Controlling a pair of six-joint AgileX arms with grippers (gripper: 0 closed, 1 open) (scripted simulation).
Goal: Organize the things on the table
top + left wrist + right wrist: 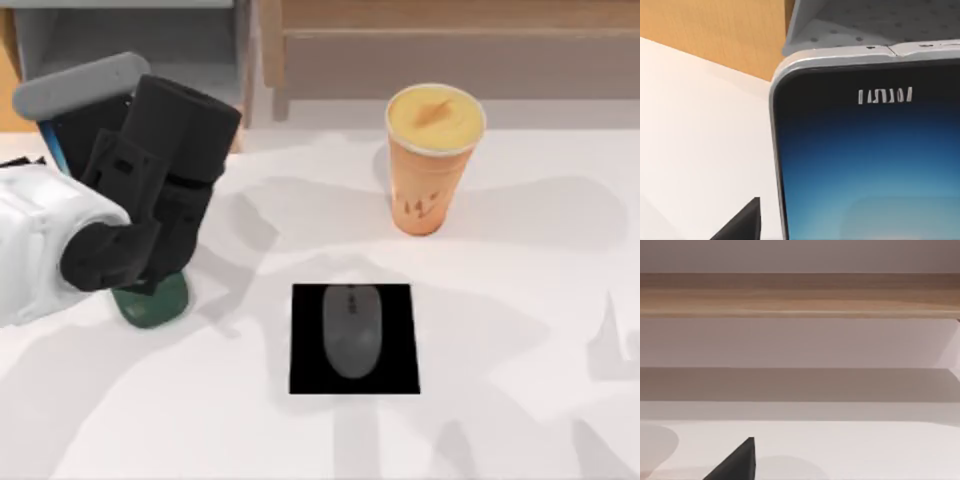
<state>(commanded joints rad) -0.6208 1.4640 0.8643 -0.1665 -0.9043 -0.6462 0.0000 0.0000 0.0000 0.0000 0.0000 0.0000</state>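
From above, the left arm (130,190) hangs over the green stand (152,300) at the desk's (520,300) left edge; the mouse (352,330) lies on the black mat (305,375) mid-desk, and the cup (432,160) stands near the back edge. The left wrist view shows the phone (870,165) close up (whether the jaws hold it cannot be told). The right wrist view shows the shelf (800,292) beyond the desk.

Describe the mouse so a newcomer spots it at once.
On the white table, find the black square mat near the middle, in front of the orange cup. The small grey mouse lies on that mat, the only low, rounded grey thing there.
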